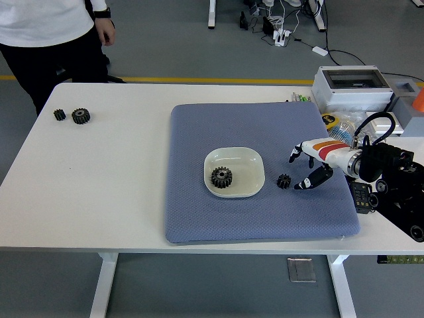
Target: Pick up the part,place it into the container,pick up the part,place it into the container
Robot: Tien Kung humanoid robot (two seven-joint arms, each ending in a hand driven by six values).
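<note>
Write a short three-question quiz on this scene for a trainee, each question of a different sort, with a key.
1. True or false: the white bowl on the blue mat already holds a gear.
2. Multiple choice: the small gear lying on the mat is (A) left of the bowl, (B) right of the bowl, between it and the right hand, (C) inside the bowl.
3. Fill in: at the table's far left lie ___ more gears.

Key: 1 true; 2 B; 3 two.
</note>
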